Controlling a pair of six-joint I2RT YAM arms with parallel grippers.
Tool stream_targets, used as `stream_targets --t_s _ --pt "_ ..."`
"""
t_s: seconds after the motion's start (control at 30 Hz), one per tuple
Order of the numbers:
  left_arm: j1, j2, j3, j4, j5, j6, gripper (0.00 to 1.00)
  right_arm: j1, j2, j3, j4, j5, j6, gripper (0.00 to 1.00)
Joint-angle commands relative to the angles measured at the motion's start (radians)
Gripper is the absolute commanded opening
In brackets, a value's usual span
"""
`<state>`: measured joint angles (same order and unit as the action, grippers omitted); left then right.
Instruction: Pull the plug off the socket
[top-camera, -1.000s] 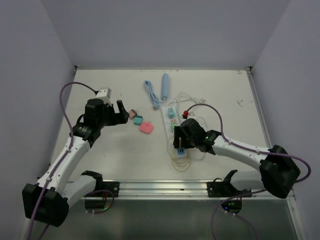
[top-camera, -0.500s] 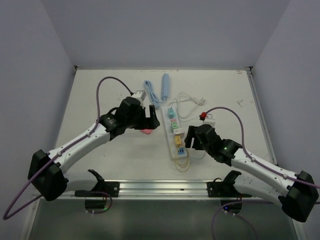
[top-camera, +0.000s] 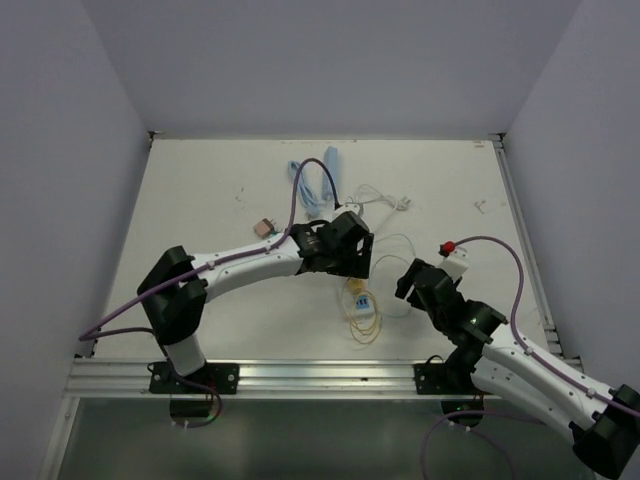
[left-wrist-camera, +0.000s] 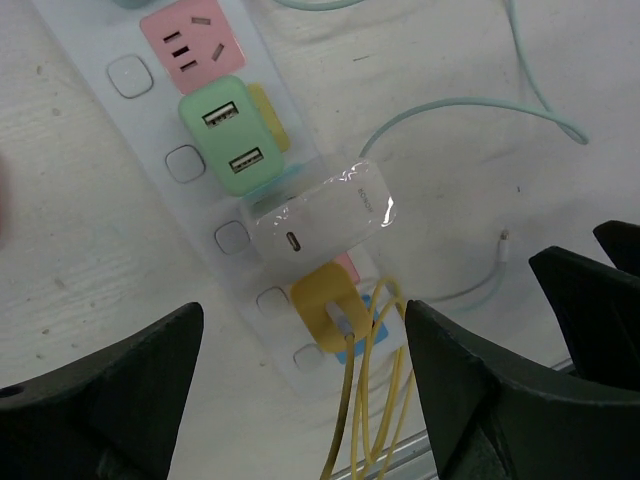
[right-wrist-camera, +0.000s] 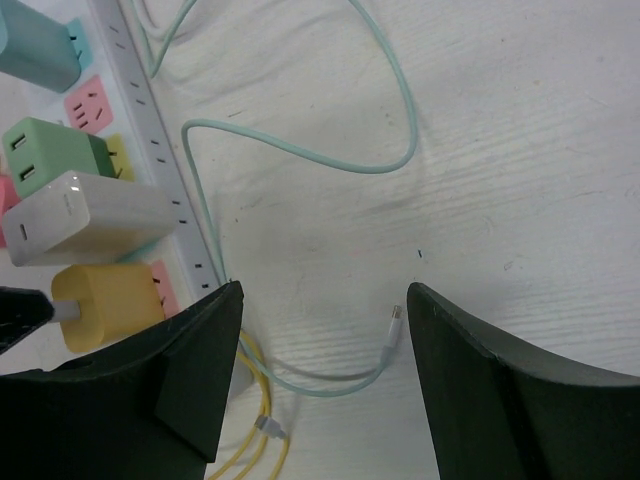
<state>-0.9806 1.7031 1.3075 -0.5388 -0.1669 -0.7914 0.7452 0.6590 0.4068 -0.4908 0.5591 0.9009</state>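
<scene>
**Mia:** Where is the socket?

**Ben:** The socket (left-wrist-camera: 150, 112) lies flat on the worktop (left-wrist-camera: 440, 50). In the left wrist view it runs from 11 o'clock down to 6 o'clock. A green plug (left-wrist-camera: 232, 148), a white charger (left-wrist-camera: 320, 215) and a yellow plug (left-wrist-camera: 322, 305) sit in it in a row.

**Mia:** Is anything grabbed?

**Ben:** No. The left gripper (left-wrist-camera: 303, 318) hangs over the row with its fingers wide apart and nothing in them. The yellow plug is right between them, so I think that is the one to pull, but I can't be sure. The right gripper (right-wrist-camera: 322, 290) is spread apart too, off at 4 o'clock, over bare worktop.

**Mia:** How should it pull?

**Ben:** I'd go straight down and squeeze the plug's body, not the yellow cable (left-wrist-camera: 375, 400). The charger is touching it at 12 o'clock, so the fingers should take the free sides. Then lift straight up, no wiggling sideways.

**Mia:** What could go wrong?

**Ben:** Nothing holds the socket down, so it may lift too. The right gripper could press on it.
</scene>
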Motion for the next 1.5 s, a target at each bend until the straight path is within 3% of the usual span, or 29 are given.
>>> stream_targets --t_s 0.0,0.2,0.5,0.57,0.73,0.93,1.1,1.3,1.47 --pt "-0.026 0.084 0.104 -0.098 -0.085 -0.029 0.85 -0.003 0.007 -0.023 0.033 0.030 0.041 0.70" --pt "-0.041 0.173 0.142 -0.109 -0.083 -0.042 0.77 -0.004 0.042 -0.060 0.133 -0.059 0.035 0.69" --pt "-0.040 0.155 0.062 -0.043 -0.045 -0.083 0.51 -0.004 0.063 -0.083 0.268 -0.169 -0.022 0.69" --pt "-0.040 0.124 0.027 -0.014 -0.043 -0.091 0.42 -0.004 0.076 -0.086 0.303 -0.217 -0.034 0.69" --pt "-0.017 0.015 -0.152 0.130 0.013 -0.124 0.15 -0.003 0.122 -0.091 0.441 -0.332 -0.071 0.69" --pt "0.043 -0.178 -0.402 0.426 0.113 -0.134 0.01 -0.003 0.240 -0.076 0.569 -0.478 -0.089 0.69" --pt "0.155 -0.270 -0.623 0.658 0.294 -0.173 0.00 -0.001 0.317 -0.060 0.632 -0.550 -0.068 0.68" --pt "0.229 -0.322 -0.747 0.841 0.386 -0.189 0.00 0.000 0.375 -0.030 0.667 -0.590 -0.034 0.68" --pt "0.260 -0.277 -0.784 1.016 0.441 -0.224 0.00 0.002 0.404 0.030 0.627 -0.562 -0.019 0.68"
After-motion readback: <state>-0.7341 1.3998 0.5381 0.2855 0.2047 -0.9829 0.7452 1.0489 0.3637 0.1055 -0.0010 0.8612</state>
